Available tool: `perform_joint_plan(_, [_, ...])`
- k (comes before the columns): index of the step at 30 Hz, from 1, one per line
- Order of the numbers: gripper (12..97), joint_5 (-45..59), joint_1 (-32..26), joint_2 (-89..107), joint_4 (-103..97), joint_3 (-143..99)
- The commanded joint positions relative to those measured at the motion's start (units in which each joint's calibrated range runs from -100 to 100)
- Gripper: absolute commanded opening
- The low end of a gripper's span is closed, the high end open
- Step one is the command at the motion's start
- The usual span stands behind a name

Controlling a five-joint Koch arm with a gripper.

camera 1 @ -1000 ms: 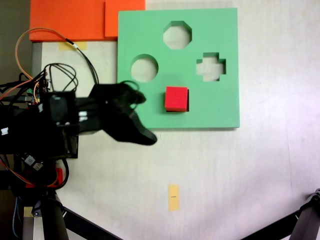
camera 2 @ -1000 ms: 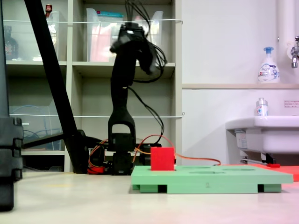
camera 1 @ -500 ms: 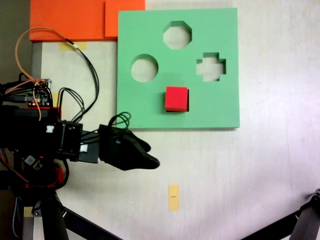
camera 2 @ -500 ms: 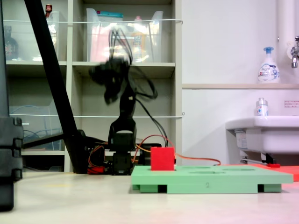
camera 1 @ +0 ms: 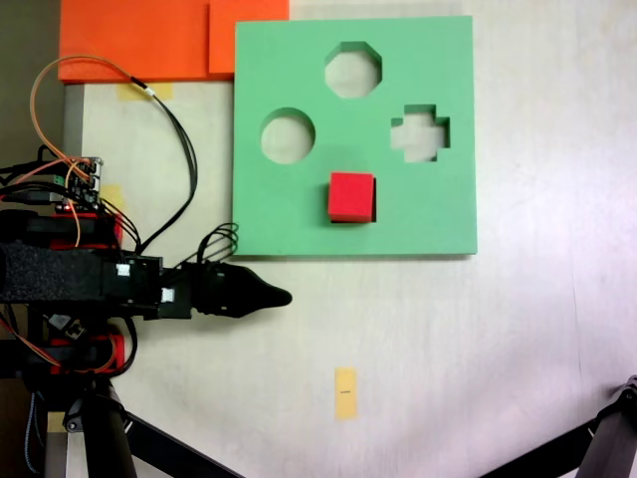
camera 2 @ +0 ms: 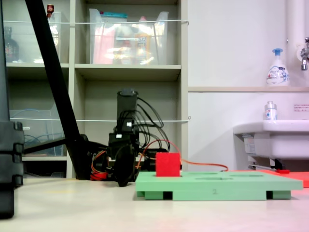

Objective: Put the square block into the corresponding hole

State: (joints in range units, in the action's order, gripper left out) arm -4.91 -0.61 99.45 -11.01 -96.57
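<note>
Block sits in the square hole of the green board, red against the foam, though from the side its top stands well proud of the board, so I judge it placed, perhaps not pressed fully down. My gripper lies low over the bare table, just beside the board's near edge, holding nothing; whether my jaws are spread or together I cannot tell. Little seems left.
</note>
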Motion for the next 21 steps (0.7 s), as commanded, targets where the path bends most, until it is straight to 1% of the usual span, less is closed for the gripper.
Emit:
perform_joint_plan(1, [48.7, 0.44, -0.29, 0.55, -0.40, -3.33])
perform_joint_plan(7, [48.7, 0.98, -0.29, 0.55, -0.40, -3.43])
perform_joint_plan(11, [48.3, 0.98, -0.29, 0.55, 9.33, -3.43])
perform_joint_plan(21, [48.6, 0.88, -0.15, 0.55, 8.75, -3.43])
